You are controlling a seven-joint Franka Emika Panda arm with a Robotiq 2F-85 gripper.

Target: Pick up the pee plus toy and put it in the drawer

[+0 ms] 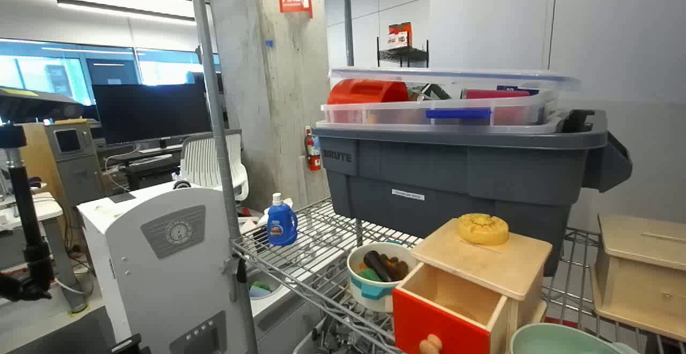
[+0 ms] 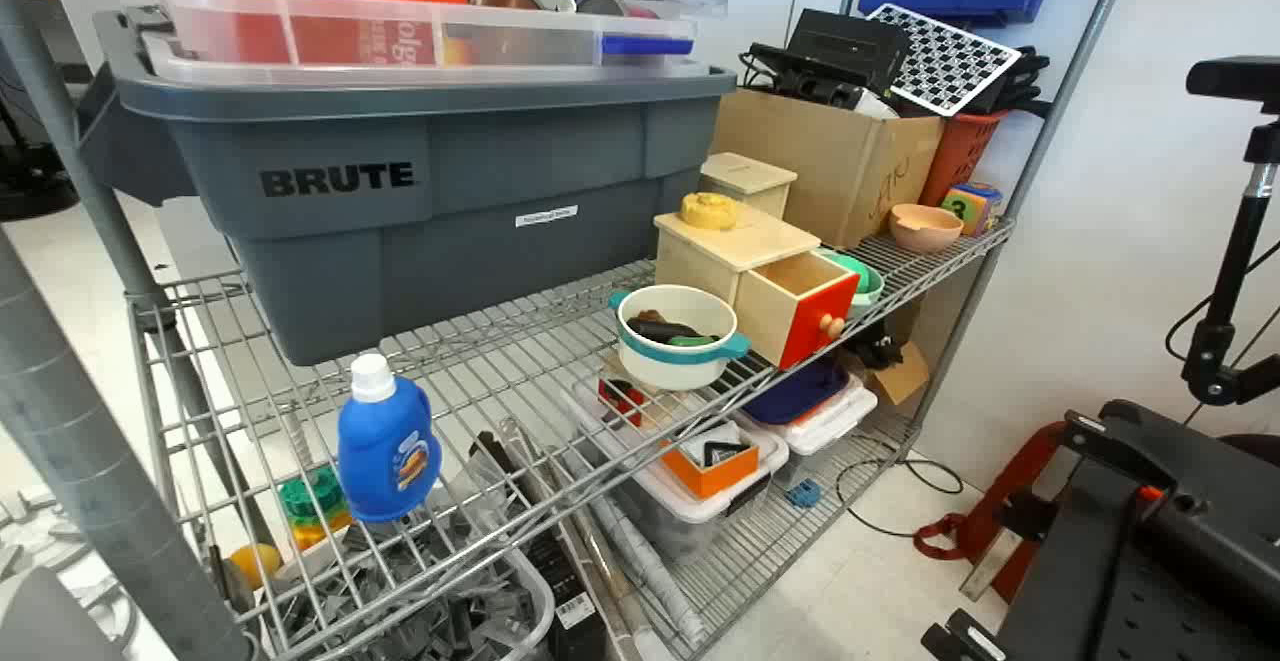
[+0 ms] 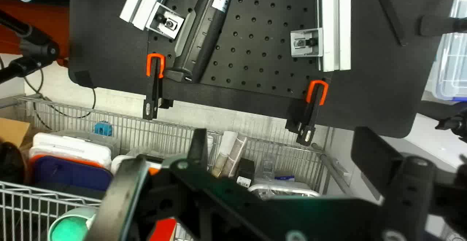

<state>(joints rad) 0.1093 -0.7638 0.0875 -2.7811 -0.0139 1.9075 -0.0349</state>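
Observation:
The drawer (image 1: pixel 442 319) has a red front with a round knob, is pulled out of the light-wood box, and its visible inside is bare. It also shows open in an exterior view (image 2: pixel 822 319). A sliver of its red front shows in the wrist view (image 3: pixel 165 230). A rounded green thing (image 2: pixel 852 269) sits in the pale-green bowl (image 2: pixel 872 291) beside the drawer; it also shows in the wrist view (image 3: pixel 69 230). I cannot tell whether it is the pee plus toy. My gripper (image 3: pixel 280 139) is open with nothing between its fingers, away from the drawer and bowl, outside both exterior views.
A yellow rounded toy (image 1: pixel 483 229) sits on the wooden box. A white pot (image 2: pixel 668 366) with dark and green pieces stands beside the drawer. A blue bottle (image 2: pixel 388 446) and a big grey tote (image 2: pixel 520 201) share the wire shelf. A black robot table (image 3: pixel 248 44) faces the shelf.

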